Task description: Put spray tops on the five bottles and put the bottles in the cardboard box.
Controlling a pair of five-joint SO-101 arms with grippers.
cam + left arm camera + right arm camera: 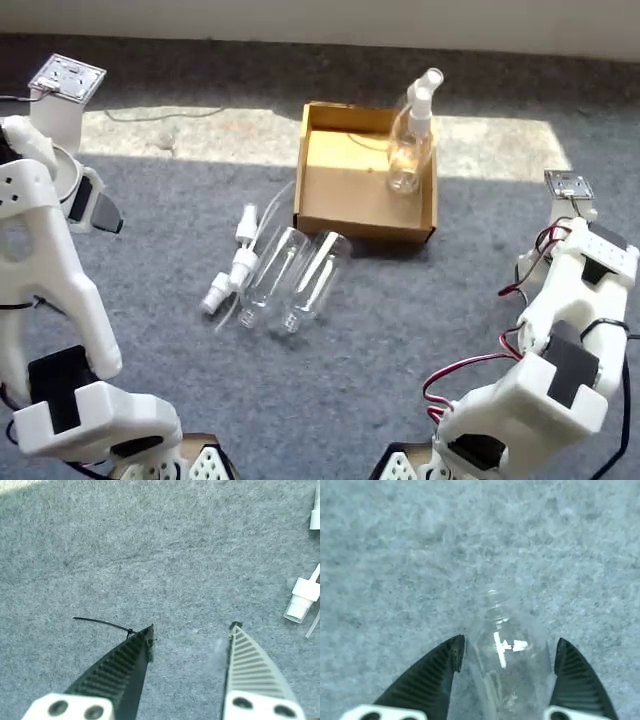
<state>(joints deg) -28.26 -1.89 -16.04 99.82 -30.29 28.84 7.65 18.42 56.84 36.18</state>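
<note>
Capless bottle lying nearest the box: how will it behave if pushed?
The bottle is round and on its side, so it probably rolls sideways. It looks clear and empty, so likely light. Carpet should damp the roll.

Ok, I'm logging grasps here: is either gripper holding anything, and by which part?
The right gripper is open and holds nothing; a clear bottle shows between its fingers. The left gripper is open and holds nothing.

Tan cardboard box (362, 224); clear bottles (274, 262); white spray tops (243, 265); grey carpet (400, 325), perhaps faintly flecked
</note>
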